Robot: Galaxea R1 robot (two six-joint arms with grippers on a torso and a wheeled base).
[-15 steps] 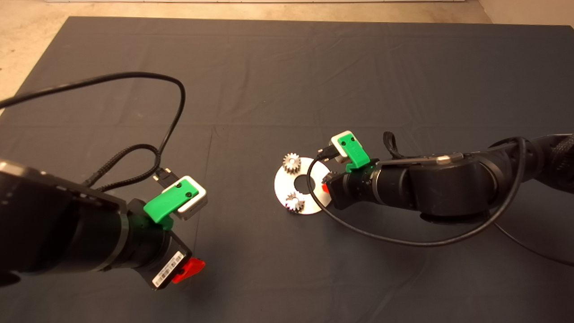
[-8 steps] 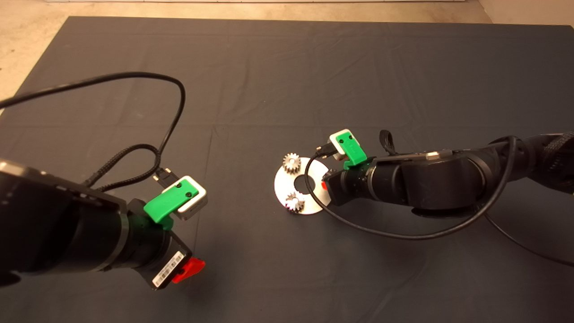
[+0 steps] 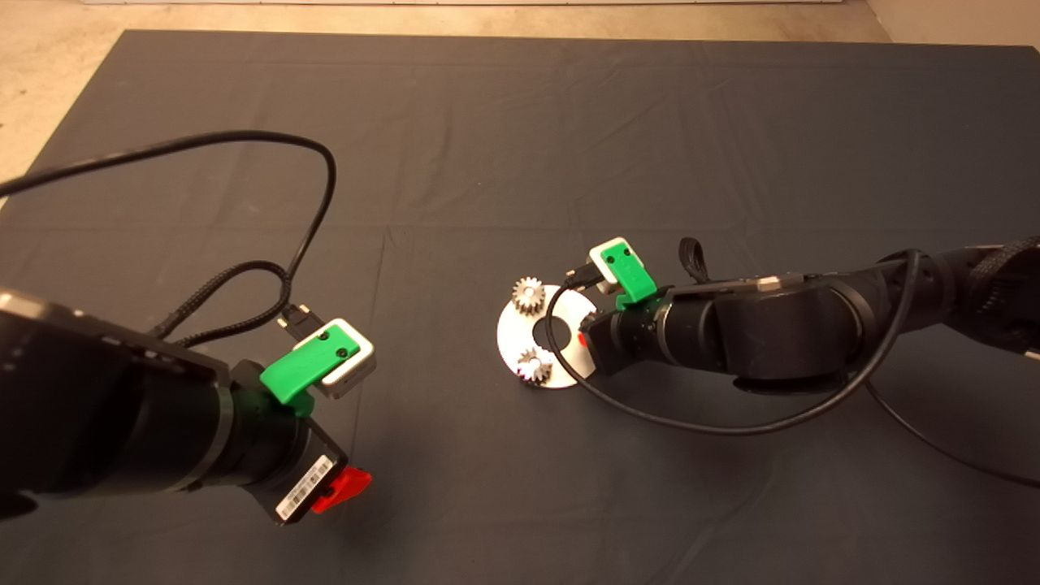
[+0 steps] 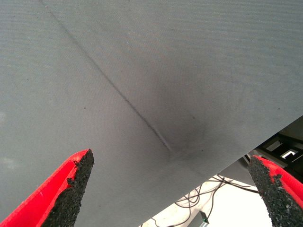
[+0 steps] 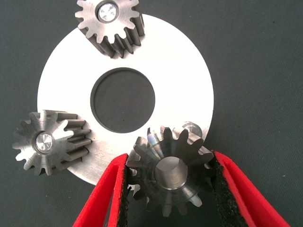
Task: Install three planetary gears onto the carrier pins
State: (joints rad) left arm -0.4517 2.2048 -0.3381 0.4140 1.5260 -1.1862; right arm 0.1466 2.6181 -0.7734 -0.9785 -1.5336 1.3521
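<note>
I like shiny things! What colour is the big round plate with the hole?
Shiny silver; the round plate shows best in the right wrist view.

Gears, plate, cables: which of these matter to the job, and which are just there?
Part of the job:
- round plate with its pins
- two gears seated on pins
- third gear, gripped by the right hand beside the last free pin

Just there:
- dark mat
- black cables
- left hand, open, idle over bare mat

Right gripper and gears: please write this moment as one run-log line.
right gripper: shut on third gear, beside free pin | two gears seated | left gripper: open, idle over mat
</note>
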